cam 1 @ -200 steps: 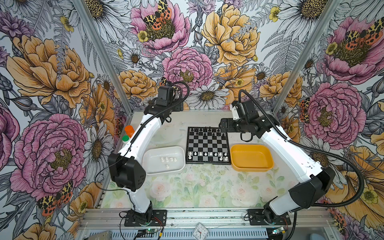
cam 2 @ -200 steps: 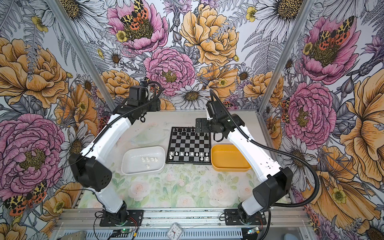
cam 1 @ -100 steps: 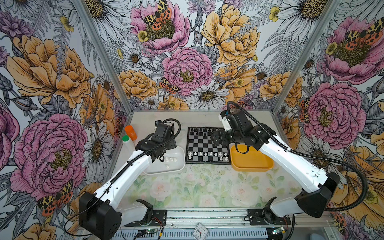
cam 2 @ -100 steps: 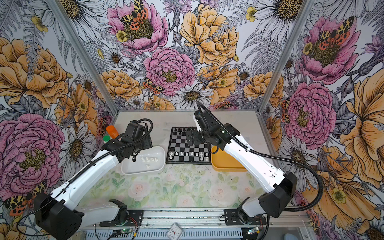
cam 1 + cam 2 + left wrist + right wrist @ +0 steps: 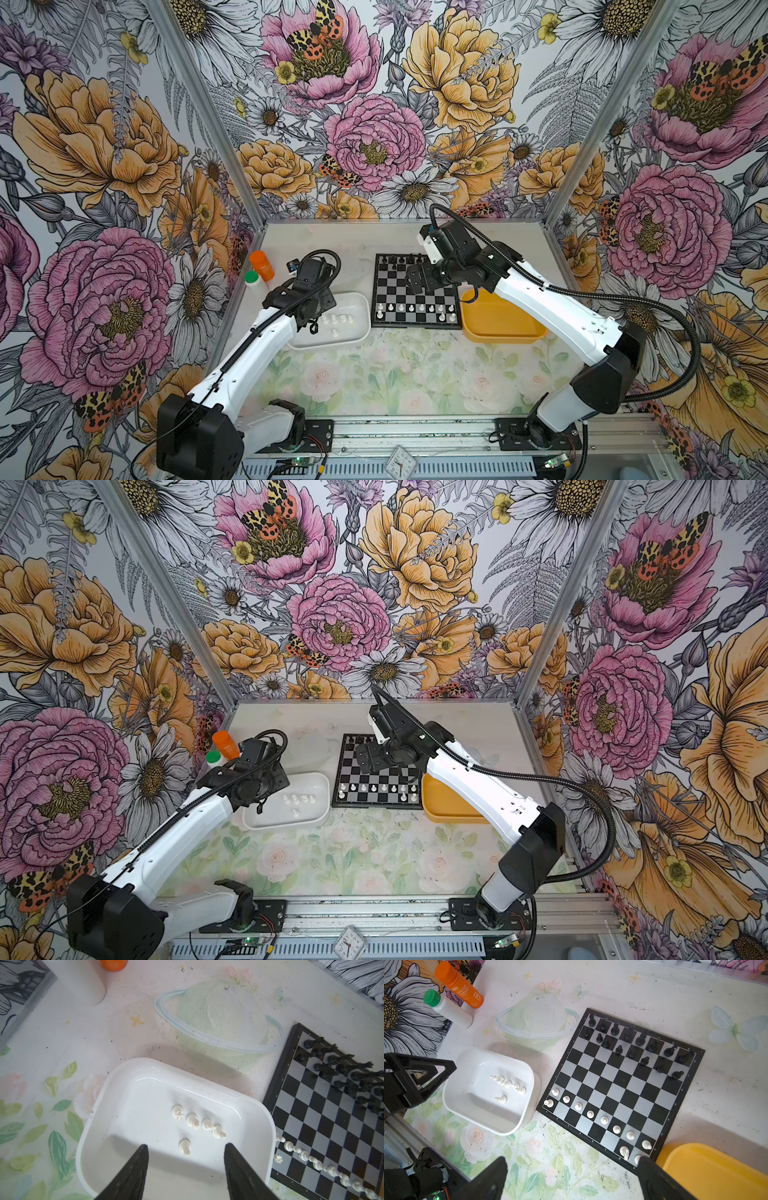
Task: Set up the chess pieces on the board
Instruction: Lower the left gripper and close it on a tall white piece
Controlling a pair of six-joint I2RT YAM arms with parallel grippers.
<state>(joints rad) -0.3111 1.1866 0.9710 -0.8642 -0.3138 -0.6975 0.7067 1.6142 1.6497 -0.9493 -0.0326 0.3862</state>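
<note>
The board [image 5: 415, 325] [image 5: 623, 1080] lies mid-table. Black chess pieces [image 5: 633, 1043] fill its far rows and white ones [image 5: 591, 1114] stand along its near rows. Several white pieces [image 5: 194, 1121] [image 5: 334, 320] lie in the white tray [image 5: 365, 307] [image 5: 133, 1126] left of the board. My left gripper [image 5: 186, 1145] [image 5: 312, 327] hangs open over that tray, with a lone white piece [image 5: 185, 1148] just ahead of its fingertips and untouched. My right gripper [image 5: 572, 1159] [image 5: 415, 280] is open and empty above the board.
A yellow tray [image 5: 503, 320] [image 5: 716, 1172] sits against the board's right edge under the right arm. An orange bottle [image 5: 262, 265] and a green-capped white bottle [image 5: 254, 282] stand by the left wall. Both arm bases are on the front rail.
The left arm swung from the back of the table down over the white tray, and its jaws narrowed. The right arm came forward and left over the board, still wide open.
</note>
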